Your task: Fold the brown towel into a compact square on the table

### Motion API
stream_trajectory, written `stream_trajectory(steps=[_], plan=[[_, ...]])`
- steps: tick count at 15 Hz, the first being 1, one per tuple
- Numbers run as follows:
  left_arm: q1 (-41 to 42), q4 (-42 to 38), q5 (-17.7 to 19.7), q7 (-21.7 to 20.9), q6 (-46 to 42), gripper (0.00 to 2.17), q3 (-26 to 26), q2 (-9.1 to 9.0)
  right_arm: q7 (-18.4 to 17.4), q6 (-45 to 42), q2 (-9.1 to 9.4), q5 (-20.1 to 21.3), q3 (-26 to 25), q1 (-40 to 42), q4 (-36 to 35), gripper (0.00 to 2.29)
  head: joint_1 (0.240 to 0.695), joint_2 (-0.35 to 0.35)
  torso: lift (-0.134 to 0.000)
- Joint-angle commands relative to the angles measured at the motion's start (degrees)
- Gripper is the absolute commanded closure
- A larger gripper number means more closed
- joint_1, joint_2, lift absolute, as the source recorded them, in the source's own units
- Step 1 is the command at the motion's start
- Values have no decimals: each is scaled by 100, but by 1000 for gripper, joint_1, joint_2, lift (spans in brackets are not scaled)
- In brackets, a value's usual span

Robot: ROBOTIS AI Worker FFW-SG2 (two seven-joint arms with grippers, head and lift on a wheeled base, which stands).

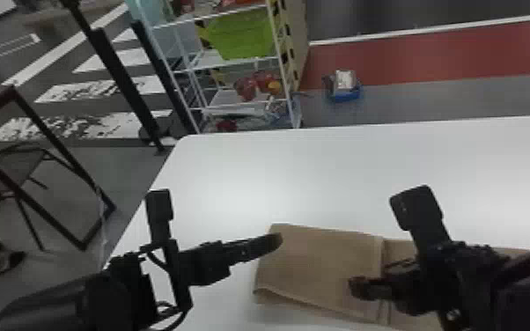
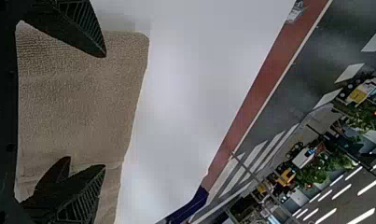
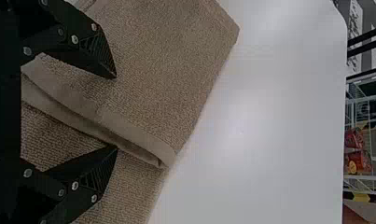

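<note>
Towel (image 1: 321, 259) part-folded on table (image 1: 251, 176). Left gripper (image 2: 105, 111) and right gripper (image 3: 116, 113) above it, fingers spread, grasping nothing. Risk: right gripper, straddling hem (image 3: 134, 137), may pinch lower layer too, dragging fold askew.

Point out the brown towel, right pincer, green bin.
Brown towel (image 1: 317, 262): head view, upper layer, left of the hem.
Right pincer (image 3: 116, 112): right wrist view, midway between its fingertips.
Green bin (image 1: 243, 38): head view, middle of its side.
</note>
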Motion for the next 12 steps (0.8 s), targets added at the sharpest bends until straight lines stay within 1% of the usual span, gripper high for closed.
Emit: stream_trajectory(steps=[1, 6, 8, 9, 10, 11, 12], plan=[[0, -1, 2, 0, 0, 36, 14, -15, 16, 42, 2, -16, 6, 5, 1, 407, 695, 350, -123], [0, -9, 20, 0, 18, 36, -3, -15, 16, 236, 2, -42, -21, 31, -7, 407, 695, 350, -123], [26, -27, 20, -9, 18, 36, -3, -15, 60, 166, 2, -130, -47, 23, 1, 437, 695, 350, -123], [26, -27, 20, -9, 18, 36, 5, -15, 68, 148, 11, -139, -47, 5, 37, 529, 695, 350, -123], [35, -27, 29, -9, 18, 36, 5, -15, 68, 130, 11, -148, -47, 5, 45, 549, 695, 350, -123], [44, -27, 46, -9, 18, 36, 14, -15, 95, 95, 2, -156, -47, 14, 45, 745, 695, 350, -123], [53, -27, 55, -9, 18, 36, 23, -15, 95, 25, 2, -156, -47, 40, 45, 782, 695, 350, -123]])
